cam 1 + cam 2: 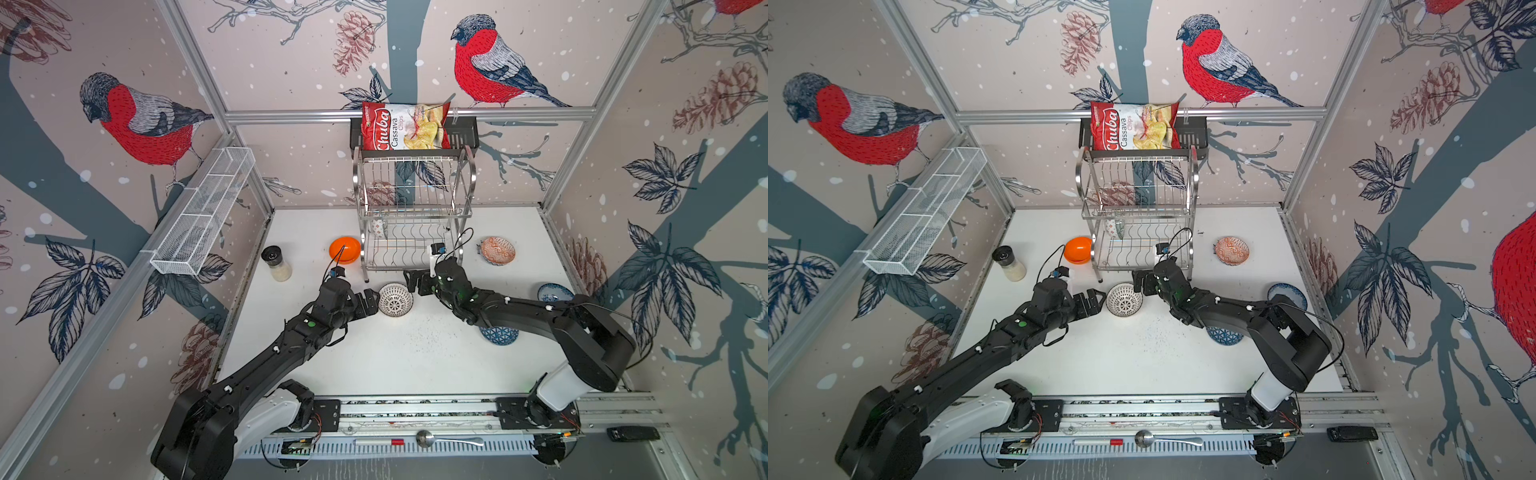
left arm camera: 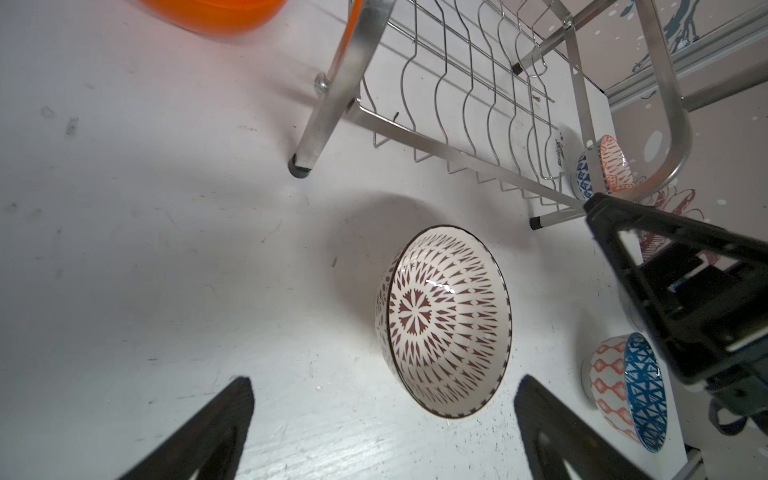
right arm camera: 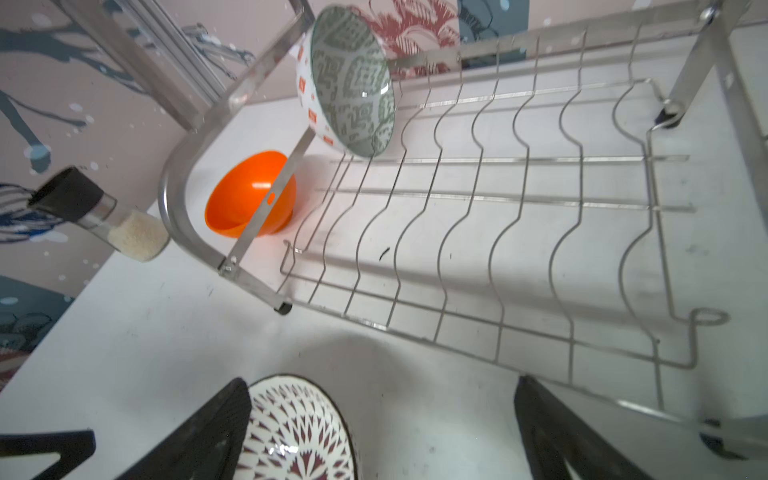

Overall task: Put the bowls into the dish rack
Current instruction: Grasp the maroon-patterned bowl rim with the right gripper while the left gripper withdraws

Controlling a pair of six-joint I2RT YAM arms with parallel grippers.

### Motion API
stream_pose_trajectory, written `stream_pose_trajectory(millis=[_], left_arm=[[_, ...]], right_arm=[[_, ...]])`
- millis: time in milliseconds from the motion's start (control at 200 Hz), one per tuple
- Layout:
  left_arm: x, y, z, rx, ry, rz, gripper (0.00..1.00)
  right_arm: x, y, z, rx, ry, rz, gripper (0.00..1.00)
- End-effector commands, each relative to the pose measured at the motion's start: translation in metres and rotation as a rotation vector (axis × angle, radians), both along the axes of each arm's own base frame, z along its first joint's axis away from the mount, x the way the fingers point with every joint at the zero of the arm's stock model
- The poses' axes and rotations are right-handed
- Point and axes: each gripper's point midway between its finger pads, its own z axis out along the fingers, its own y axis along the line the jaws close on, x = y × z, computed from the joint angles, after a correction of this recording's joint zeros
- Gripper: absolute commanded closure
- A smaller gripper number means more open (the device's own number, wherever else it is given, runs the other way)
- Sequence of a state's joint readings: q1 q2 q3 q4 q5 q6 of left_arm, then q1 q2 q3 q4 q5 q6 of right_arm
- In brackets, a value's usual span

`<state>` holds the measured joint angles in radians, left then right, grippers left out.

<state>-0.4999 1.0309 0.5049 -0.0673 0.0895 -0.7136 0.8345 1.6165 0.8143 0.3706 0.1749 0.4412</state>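
Note:
The steel dish rack (image 1: 411, 216) stands at the back in both top views. A grey-green bowl (image 3: 353, 83) rests on edge in its lower shelf. In front of the rack sits a white bowl with brown marks (image 1: 395, 300). My left gripper (image 1: 370, 301) is open just left of it, and the bowl (image 2: 446, 320) lies ahead of its fingers. My right gripper (image 1: 415, 282) is open just right of it, above the bowl's rim (image 3: 295, 432). On the table are an orange bowl (image 1: 344, 249), a red-orange bowl (image 1: 497, 250), a blue-floral bowl (image 1: 555, 293) and a blue-triangle bowl (image 1: 498, 334).
A glass shaker jar (image 1: 276, 263) with a black lid stands left of the orange bowl. A white mesh basket (image 1: 203, 212) hangs on the left wall. A black shelf with a chips bag (image 1: 405, 126) sits above the rack. My right arm partly covers the blue-triangle bowl.

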Motion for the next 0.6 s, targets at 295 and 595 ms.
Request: stream_pose_trajectory(millis=[295, 595], left_arm=[[-0.002, -0.008, -0.001, -0.067, -0.03, -0.027, 0.02], [-0.007, -0.004, -0.003, -0.047, -0.031, -0.034, 0.02]], right_arm=[[-0.016, 0.02, -0.059, -0.179, 0.139, 0.059, 0.14], [-0.016, 0.026, -0.075, -0.214, 0.182, 0.067, 0.37]])
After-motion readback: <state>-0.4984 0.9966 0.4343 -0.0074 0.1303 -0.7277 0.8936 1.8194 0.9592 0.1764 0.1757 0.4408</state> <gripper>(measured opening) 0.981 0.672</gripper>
